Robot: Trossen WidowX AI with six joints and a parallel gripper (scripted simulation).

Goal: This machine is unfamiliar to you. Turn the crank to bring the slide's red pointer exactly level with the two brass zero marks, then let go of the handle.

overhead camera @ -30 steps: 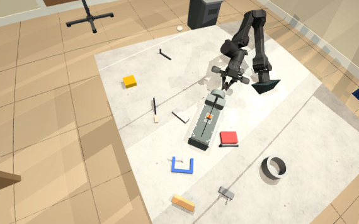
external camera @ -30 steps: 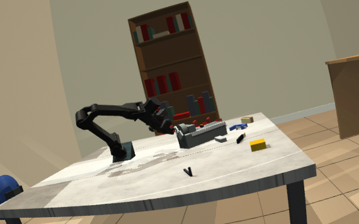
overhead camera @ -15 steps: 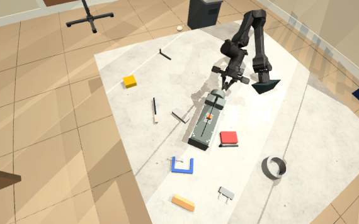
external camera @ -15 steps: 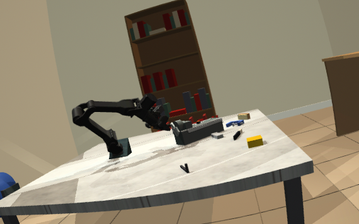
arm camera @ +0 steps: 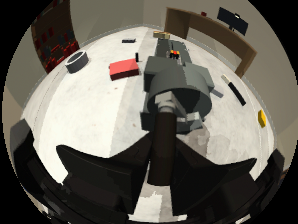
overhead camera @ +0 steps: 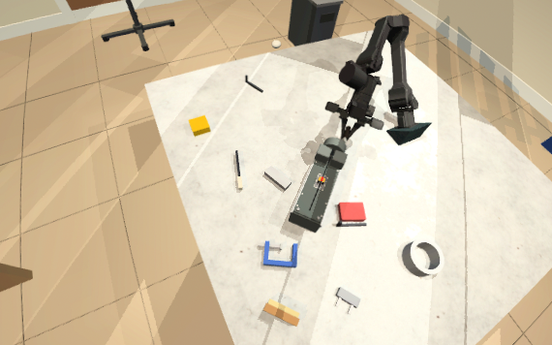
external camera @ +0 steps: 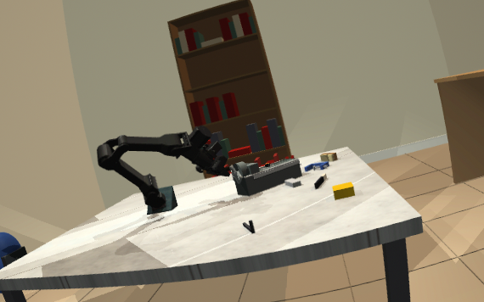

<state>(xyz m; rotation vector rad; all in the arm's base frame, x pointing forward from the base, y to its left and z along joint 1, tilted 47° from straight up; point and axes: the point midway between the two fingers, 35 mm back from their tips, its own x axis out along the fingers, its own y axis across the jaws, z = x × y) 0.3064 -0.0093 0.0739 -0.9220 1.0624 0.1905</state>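
Observation:
The grey-green machine point(overhead camera: 308, 197) point(external camera: 267, 176) point(arm camera: 177, 82) lies on the table, its round crank end toward the arm. The dark brown crank handle point(arm camera: 163, 145) sticks out from that end toward the camera in the wrist view. My gripper point(overhead camera: 346, 137) point(external camera: 228, 173) point(arm camera: 160, 136) is shut on the handle, with one finger on each side of it. The slide's red pointer point(overhead camera: 322, 179) point(arm camera: 174, 53) shows as a small red and orange spot on the machine's top. The brass zero marks are too small to tell apart from it, so whether they are level cannot be told.
A red block point(overhead camera: 352, 211) point(arm camera: 124, 68) lies beside the machine, and a grey block point(overhead camera: 277, 178) lies on the other side. Farther off are a blue clamp point(overhead camera: 280, 264), a grey ring point(overhead camera: 410, 259), a yellow block point(overhead camera: 199, 125) point(external camera: 343, 191) and a black bent key point(overhead camera: 254, 86).

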